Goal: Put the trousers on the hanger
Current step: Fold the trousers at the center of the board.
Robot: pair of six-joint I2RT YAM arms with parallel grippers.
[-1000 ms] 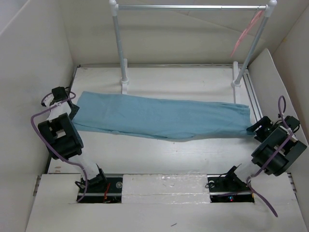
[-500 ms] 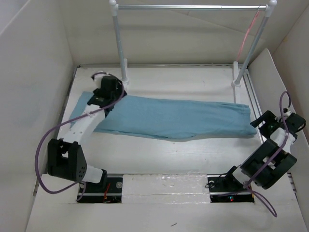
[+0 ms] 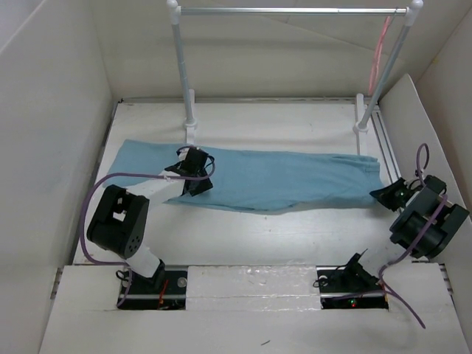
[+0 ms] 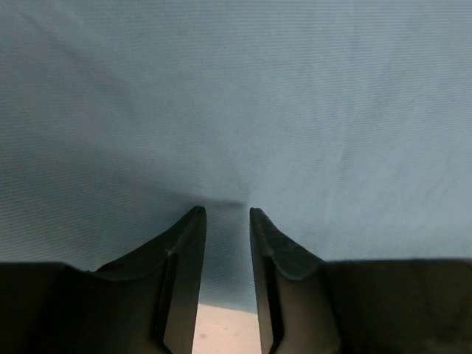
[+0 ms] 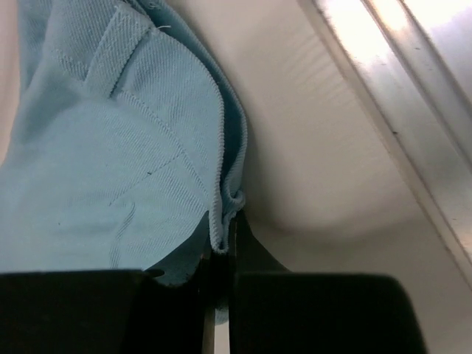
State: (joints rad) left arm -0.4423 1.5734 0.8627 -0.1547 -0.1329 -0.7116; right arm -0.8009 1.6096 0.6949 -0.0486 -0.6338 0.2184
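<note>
Your right gripper (image 5: 221,249) is clamped on the right end of the trousers (image 3: 295,181), likely anchoring them flat across the table. Your left gripper (image 4: 225,214), narrowly parted, presses mid-cloth to gather a fold; the hanger (image 3: 380,51) hangs far right

Tally: 1 pr trousers (image 3: 280,181), the only cloth; legs overlap, can't count them separately; 1 belt loop (image 5: 116,48) seen in R wrist view. 1 hanger (image 3: 380,48), pink. 1 rail (image 3: 291,11), silver. 2 white posts: L post (image 3: 181,66), R post (image 3: 388,66). 2 arms: L arm (image 3: 118,225), R arm (image 3: 428,225). 2 grippers: L gripper (image 4: 225,214), R gripper (image 5: 220,254), w/ 2 fingers (image 4: 184,280) apiece. 2 purple cables, 1 per arm: L cable (image 3: 85,221), R cable (image 3: 418,158). 1 table (image 3: 258,236).
</note>
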